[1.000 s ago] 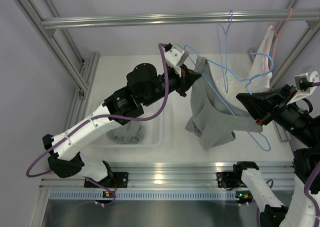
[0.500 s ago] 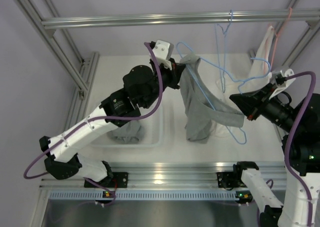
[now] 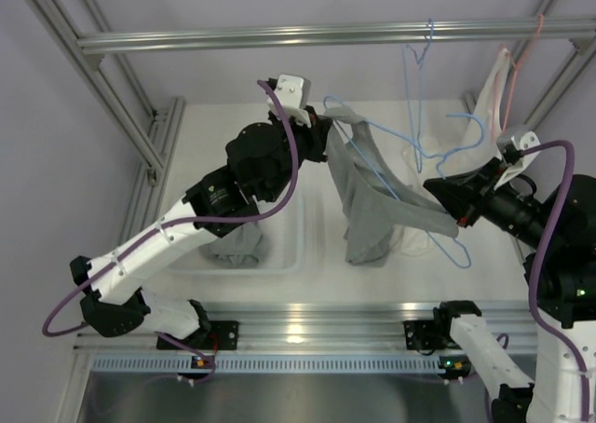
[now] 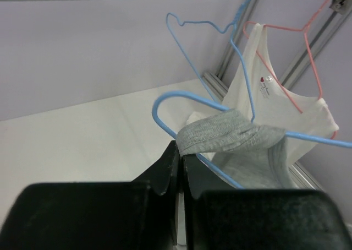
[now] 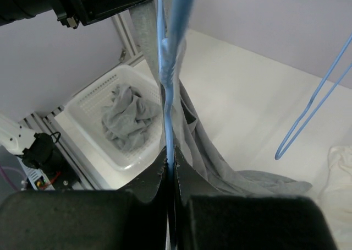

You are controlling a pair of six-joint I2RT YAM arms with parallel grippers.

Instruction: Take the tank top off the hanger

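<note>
A grey tank top (image 3: 365, 195) hangs on a blue wire hanger (image 3: 386, 185) above the table. My left gripper (image 3: 321, 139) is shut on its shoulder strap (image 4: 220, 135), pinched at the fingertips in the left wrist view (image 4: 182, 155). My right gripper (image 3: 447, 209) is shut on the hanger's wire (image 5: 166, 123), which runs up between its closed jaws; the grey cloth (image 5: 203, 145) drapes beside it. One strap lies over the wire at the hanger's left end.
A white basket (image 3: 256, 241) holding a grey garment (image 5: 129, 120) sits left of centre. A second blue hanger (image 3: 421, 78) and a white top (image 3: 489, 115) on a pink hanger (image 4: 308, 52) hang from the overhead rail at the back right.
Both arms have carried the hanger and top leftward. The top still hangs spread between the grippers, about as wide as before.
</note>
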